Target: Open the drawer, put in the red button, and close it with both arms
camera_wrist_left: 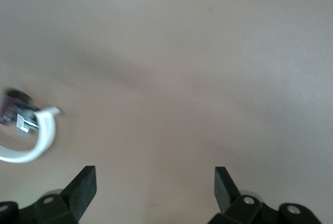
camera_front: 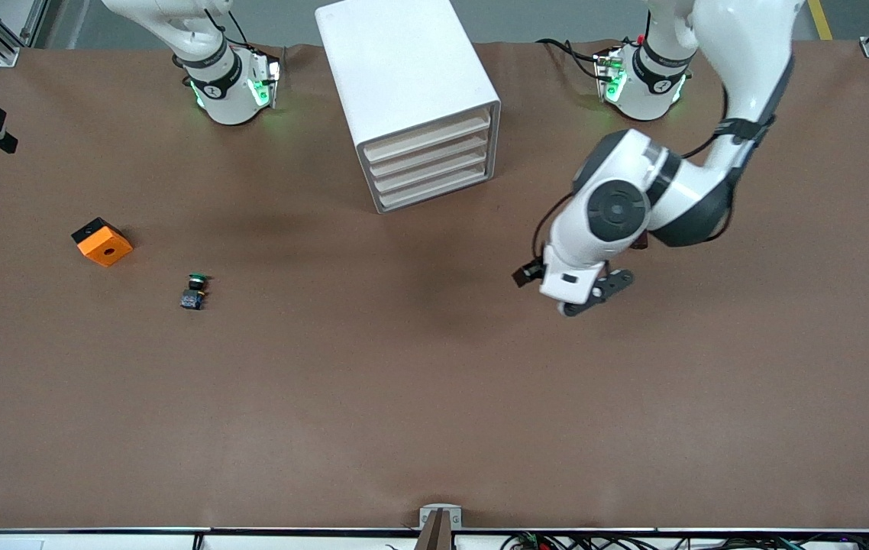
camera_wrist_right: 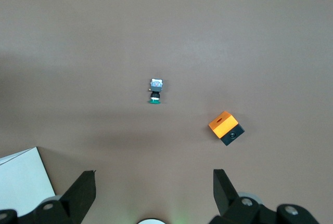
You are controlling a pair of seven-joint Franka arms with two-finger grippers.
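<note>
Left gripper [camera_front: 595, 296] [camera_wrist_left: 155, 182]: up in the air over bare brown table [camera_front: 434, 382], toward the left arm's end, off the cabinet's front corner. Fingers [camera_wrist_left: 83, 187] spread wide, nothing between them, only table surface directly under them.

Right gripper [camera_wrist_right: 153, 185]: partly in the front view, at its left edge. High over the table toward the right arm's end, looking down on the green button and the orange block. Fingers [camera_wrist_right: 83, 190] spread wide, holding nothing.

Cabinet [camera_front: 404, 69] [camera_wrist_right: 21, 177]: white, boxy, standing at the table edge along the robots' bases, about midway between the two bases, turned slightly askew. Four cream fronts facing the front camera.

Drawer [camera_front: 428, 140]: topmost of the four, pushed in flush with the three below it.

Green button [camera_front: 194, 290] [camera_wrist_right: 155, 91]: lying on the table toward the right arm's end, well apart from the cabinet.

Orange block [camera_front: 102, 242] [camera_wrist_right: 226, 127]: orange top with a round hole, black underpart. Near the green button but not touching, closer to the table's end edge and a little farther from the front camera.

Red button: cannot tell where it lies; not made out with any certainty.
</note>
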